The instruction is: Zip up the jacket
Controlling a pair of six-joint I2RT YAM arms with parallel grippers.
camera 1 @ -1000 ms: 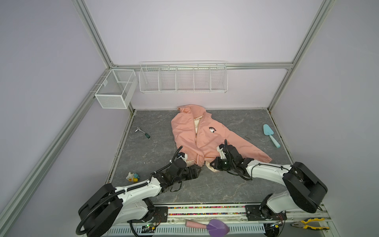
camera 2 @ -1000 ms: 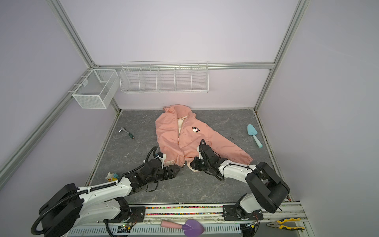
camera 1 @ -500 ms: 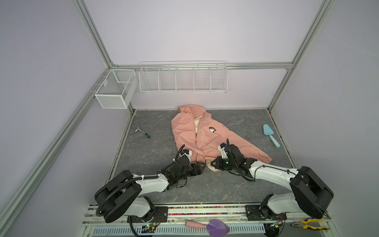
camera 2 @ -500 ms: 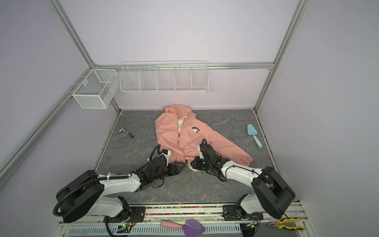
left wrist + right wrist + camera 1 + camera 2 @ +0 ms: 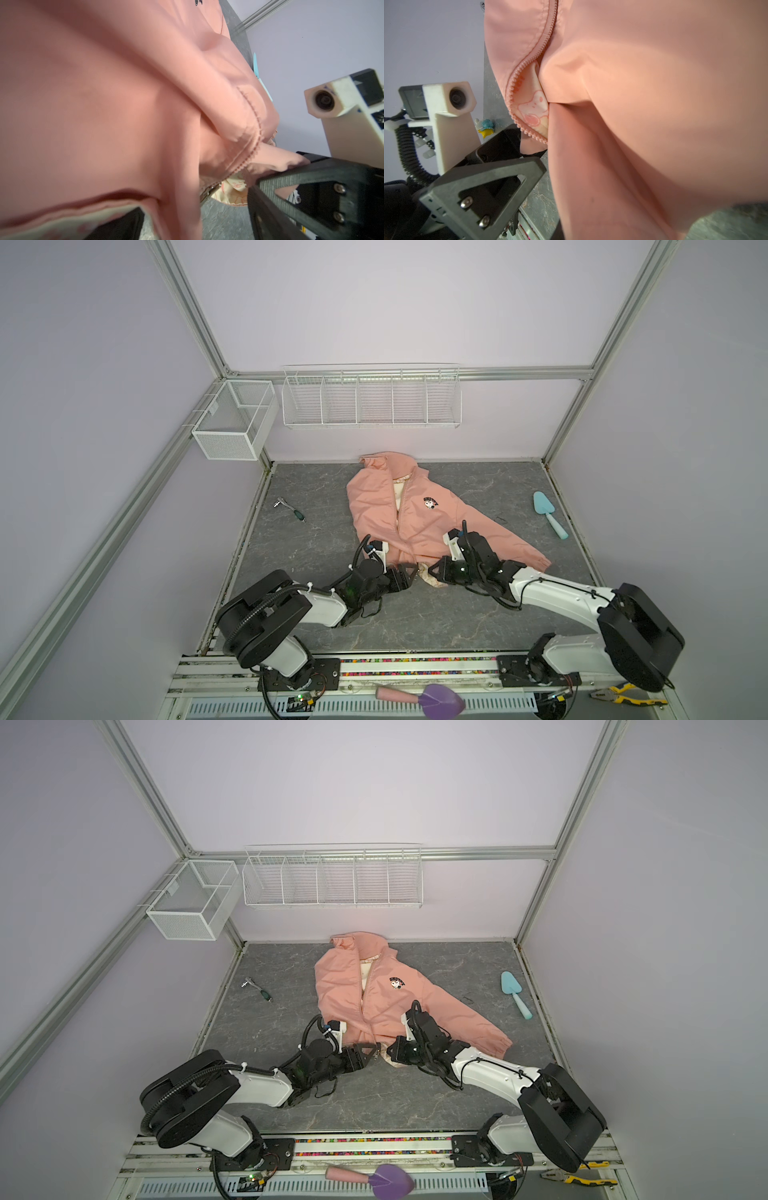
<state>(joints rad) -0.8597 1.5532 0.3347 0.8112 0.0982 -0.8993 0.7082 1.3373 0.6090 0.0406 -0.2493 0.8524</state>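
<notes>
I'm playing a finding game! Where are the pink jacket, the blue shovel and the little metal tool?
jacket point(image 5: 374, 506): in a top view, on its front panel beside the zip.
blue shovel point(image 5: 542, 502): in a top view, on its blade.
little tool point(image 5: 289, 509): in a top view, on its shaft.

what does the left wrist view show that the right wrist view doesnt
Only the left wrist view: the chest badge cut off at the frame edge, a sliver of the blue trowel, and the right arm's wrist camera.
Only the right wrist view: the small toy on the table and the left arm's wrist camera.
Both: the jacket filling most of the frame, its cream lining peeking out, and the grey table.
</notes>
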